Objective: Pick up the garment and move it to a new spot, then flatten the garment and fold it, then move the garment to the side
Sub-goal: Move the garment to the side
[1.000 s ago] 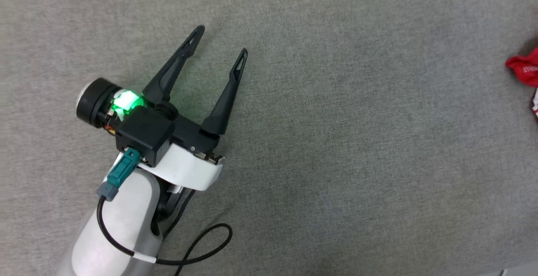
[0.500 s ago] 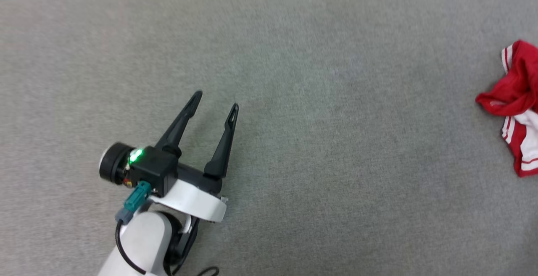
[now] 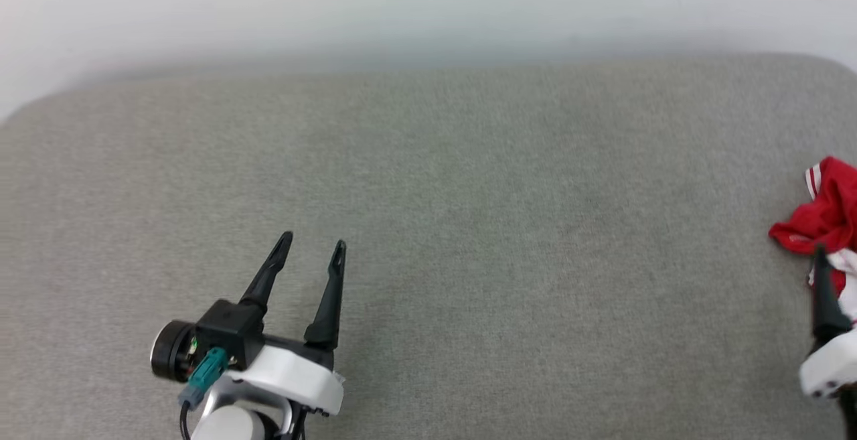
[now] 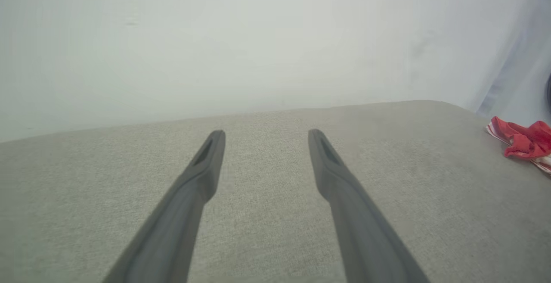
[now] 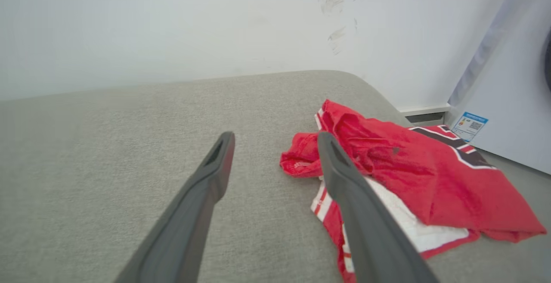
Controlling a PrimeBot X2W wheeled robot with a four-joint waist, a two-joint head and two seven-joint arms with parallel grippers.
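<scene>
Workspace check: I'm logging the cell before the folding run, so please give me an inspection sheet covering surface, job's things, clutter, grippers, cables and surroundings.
Surface: grey fabric surface, flat, with rounded far corners.
Job's things: garment, red and white, crumpled at the surface's right end, not yet flattened or folded.
Clutter: nothing seen.
Grippers: left gripper open, holding nothing, far from the garment. Right gripper open, at the garment's edge; contact cannot be told.
Cables: teal connector and black cable at the left wrist.
Surroundings: white wall behind, scuffed; white appliance with a label at right.
</scene>
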